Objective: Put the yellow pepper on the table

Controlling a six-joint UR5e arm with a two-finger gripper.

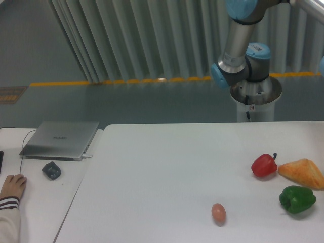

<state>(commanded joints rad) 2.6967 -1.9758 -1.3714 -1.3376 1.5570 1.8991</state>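
White table (167,167) — peppers, bread, egg.

from my remote seat i could see only part of the arm (243,45) at the upper right of the frame; it ran out past the top edge, so the gripper was out of sight. the bread (302,173) was clipped by the right edge. a person's hand (12,186) and striped sleeve at the lower left were cut by the left and bottom edges. the small dark object (51,170) beside the laptop (61,139) was too small for me to identify.
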